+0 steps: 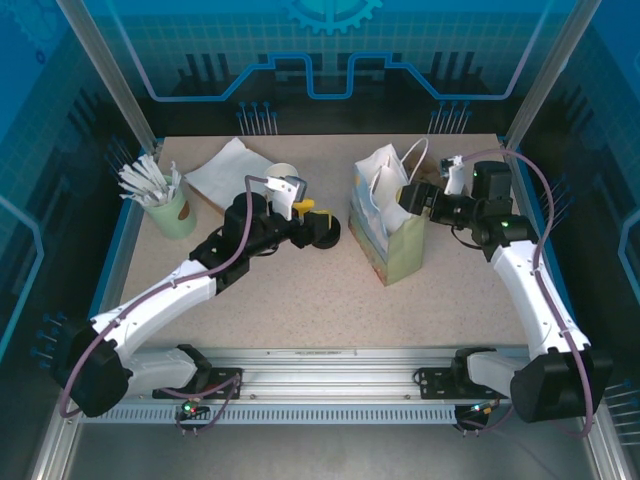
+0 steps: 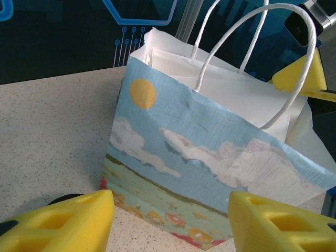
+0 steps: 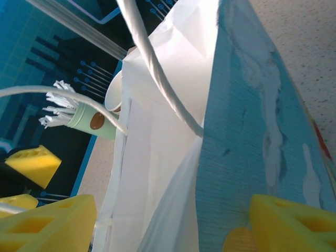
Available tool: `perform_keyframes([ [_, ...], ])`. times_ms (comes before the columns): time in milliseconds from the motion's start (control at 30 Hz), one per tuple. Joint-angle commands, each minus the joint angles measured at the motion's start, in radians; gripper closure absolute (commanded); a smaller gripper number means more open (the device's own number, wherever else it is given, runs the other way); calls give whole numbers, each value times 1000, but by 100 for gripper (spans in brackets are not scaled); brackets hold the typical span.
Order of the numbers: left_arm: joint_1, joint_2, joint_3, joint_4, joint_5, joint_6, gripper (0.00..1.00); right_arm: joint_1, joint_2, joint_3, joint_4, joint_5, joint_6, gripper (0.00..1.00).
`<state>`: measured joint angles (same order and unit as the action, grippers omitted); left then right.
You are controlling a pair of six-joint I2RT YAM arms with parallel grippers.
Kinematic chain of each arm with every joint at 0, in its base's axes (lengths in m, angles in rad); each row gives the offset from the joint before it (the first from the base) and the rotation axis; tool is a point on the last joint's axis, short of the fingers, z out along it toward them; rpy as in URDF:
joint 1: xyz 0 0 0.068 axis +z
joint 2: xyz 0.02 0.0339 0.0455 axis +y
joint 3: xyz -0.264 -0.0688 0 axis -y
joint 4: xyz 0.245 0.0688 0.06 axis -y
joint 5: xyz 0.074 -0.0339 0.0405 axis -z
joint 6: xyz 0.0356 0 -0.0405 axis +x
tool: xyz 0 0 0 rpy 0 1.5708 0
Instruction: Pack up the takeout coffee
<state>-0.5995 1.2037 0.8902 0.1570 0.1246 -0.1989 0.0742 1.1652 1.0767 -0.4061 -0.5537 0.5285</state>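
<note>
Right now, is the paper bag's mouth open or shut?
Open: the printed paper bag stands upright on the table, its top edges spread apart, white inside showing.

Matt paper bag (image 2: 210, 157), speckled matt table (image 2: 52, 131), yellow left gripper (image 2: 170, 220) fingers

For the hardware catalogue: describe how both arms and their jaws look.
Left arm and right arm: white shells on the long links, black joints and bases, a mauve cable looped along each. Jaws are yellow, wedge-shaped, with hollow cut-outs.
</note>
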Motion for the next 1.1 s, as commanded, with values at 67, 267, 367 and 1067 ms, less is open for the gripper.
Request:
perform_keyframes([
  [67,-2,13,36,-24,30,-21,39,27,2,-4,22,14,17,23],
  [267,-2,4,33,-43,8,-2,39,-21,-15,52,-85,67,-67,22],
  [367,-2,-9,24,-51,-29,16,37,-82,-33,89,-148,88,-116,21],
  [1067,440,-87,-330,138,-564,1,4,-118,20,-296,347,1014,-397,0],
])
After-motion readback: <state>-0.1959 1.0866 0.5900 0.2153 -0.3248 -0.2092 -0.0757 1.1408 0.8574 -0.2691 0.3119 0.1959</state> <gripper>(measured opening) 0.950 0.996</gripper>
